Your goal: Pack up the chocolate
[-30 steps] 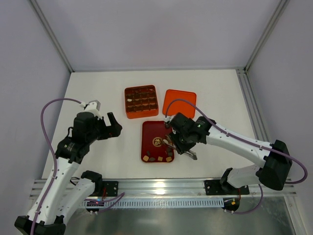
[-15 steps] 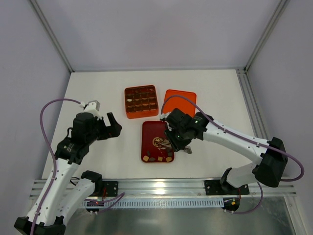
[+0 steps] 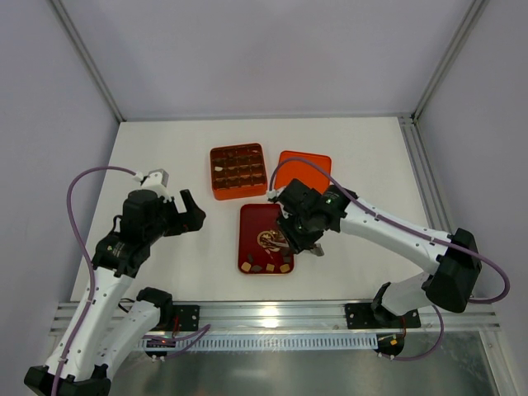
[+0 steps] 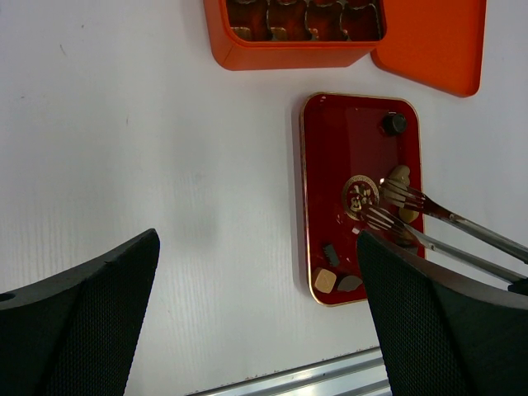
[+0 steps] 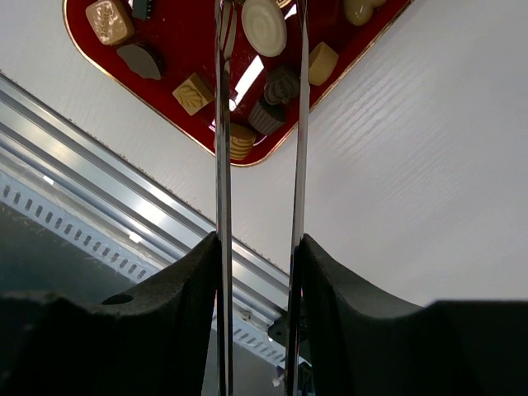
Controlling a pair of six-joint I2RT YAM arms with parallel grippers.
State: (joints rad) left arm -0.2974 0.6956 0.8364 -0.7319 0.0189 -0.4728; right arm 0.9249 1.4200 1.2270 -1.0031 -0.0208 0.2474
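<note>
Chocolate pieces (image 3: 266, 266) lie scattered in the dark red tray (image 3: 252, 216); a few sit in the orange grid box (image 3: 238, 171). My right gripper (image 3: 304, 238) is shut on metal tongs (image 5: 221, 165), whose two blades stand apart. Their tips reach over the tray's middle beside a round cream chocolate (image 5: 264, 26), with brown and tan pieces (image 5: 280, 84) between the blades. In the left wrist view the tongs (image 4: 445, 227) end at the tray's gold emblem (image 4: 359, 195). My left gripper (image 3: 194, 216) is open and empty over bare table left of the tray (image 4: 346, 140).
The orange lid (image 3: 303, 172) lies flat right of the grid box, just behind the tray. The metal rail (image 3: 272, 313) runs along the table's near edge, close to the tray's front. Frame posts stand at the back corners.
My right gripper has shifted left and slightly back with the tongs, bringing their tips further over the red tray. The left arm has not moved.
</note>
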